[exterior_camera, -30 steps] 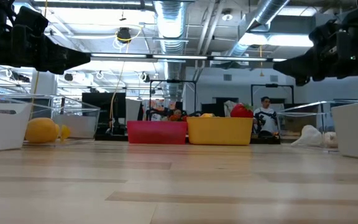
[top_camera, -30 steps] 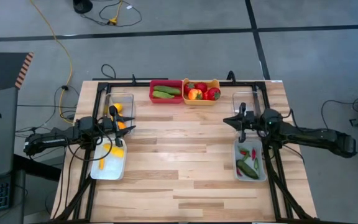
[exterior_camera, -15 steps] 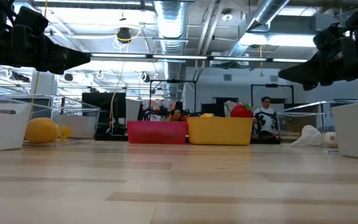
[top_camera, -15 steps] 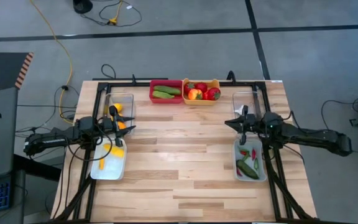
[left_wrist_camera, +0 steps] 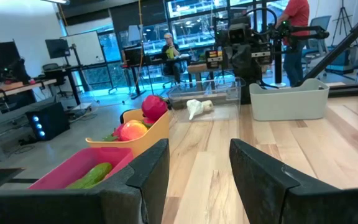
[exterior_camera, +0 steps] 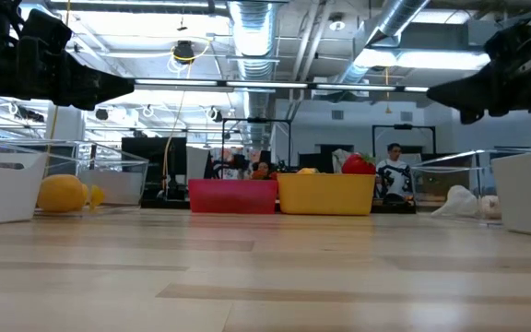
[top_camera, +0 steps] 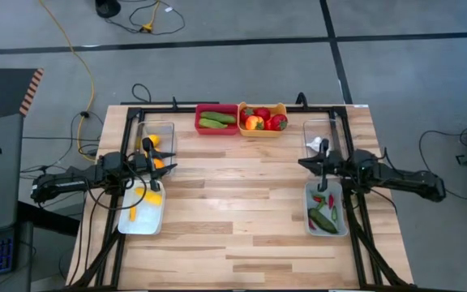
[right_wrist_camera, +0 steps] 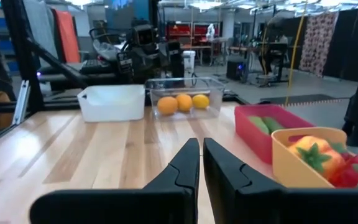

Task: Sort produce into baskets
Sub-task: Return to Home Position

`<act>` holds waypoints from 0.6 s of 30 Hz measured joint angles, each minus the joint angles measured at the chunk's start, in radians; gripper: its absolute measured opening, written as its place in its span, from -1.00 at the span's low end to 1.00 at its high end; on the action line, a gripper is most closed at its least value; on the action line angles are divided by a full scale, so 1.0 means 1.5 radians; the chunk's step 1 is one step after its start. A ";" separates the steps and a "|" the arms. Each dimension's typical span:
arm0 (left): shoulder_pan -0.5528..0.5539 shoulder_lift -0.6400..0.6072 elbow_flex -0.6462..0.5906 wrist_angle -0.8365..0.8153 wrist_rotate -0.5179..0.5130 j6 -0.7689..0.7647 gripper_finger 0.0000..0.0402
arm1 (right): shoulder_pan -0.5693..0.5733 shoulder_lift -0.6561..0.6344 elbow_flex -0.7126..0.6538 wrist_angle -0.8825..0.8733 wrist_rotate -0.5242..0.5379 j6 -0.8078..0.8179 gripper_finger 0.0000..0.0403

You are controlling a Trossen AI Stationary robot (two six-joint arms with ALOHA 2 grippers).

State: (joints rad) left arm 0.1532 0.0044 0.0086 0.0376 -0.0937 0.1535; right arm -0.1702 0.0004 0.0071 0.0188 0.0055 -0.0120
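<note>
Fingers [right_wrist_camera: 188, 163] of the right gripper [right_wrist_camera: 201, 148] are pressed together, empty, well right of the red bin [top_camera: 198, 118]; those of the left gripper [left_wrist_camera: 197, 155], well left of it, stand spread. Cucumbers [top_camera: 216, 121] in that bin look light, stiff, slick: pinch mid-length.

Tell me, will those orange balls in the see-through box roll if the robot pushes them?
Probably yes: the oranges look round and smooth, so a nudge would likely set them rolling. They shouldn't get far, since the clear tub has walls all round them. They seem firm, not squishy, holding a neat round shape.
</note>
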 joint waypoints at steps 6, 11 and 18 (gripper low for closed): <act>0.000 0.000 0.000 0.000 0.000 0.000 -0.21 | 0.016 0.002 0.000 -0.003 0.000 -0.079 -0.75; 0.000 0.000 0.000 0.000 0.000 0.000 -0.21 | 0.018 0.001 0.000 -0.005 0.000 -0.089 -0.75; 0.000 0.000 0.000 0.000 0.000 0.000 -0.21 | 0.016 0.001 0.000 -0.006 0.000 -0.057 -0.75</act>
State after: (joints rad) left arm 0.1532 0.0046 0.0086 0.0372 -0.0933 0.1535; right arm -0.1464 0.0022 0.0071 0.0093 0.0055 -0.0982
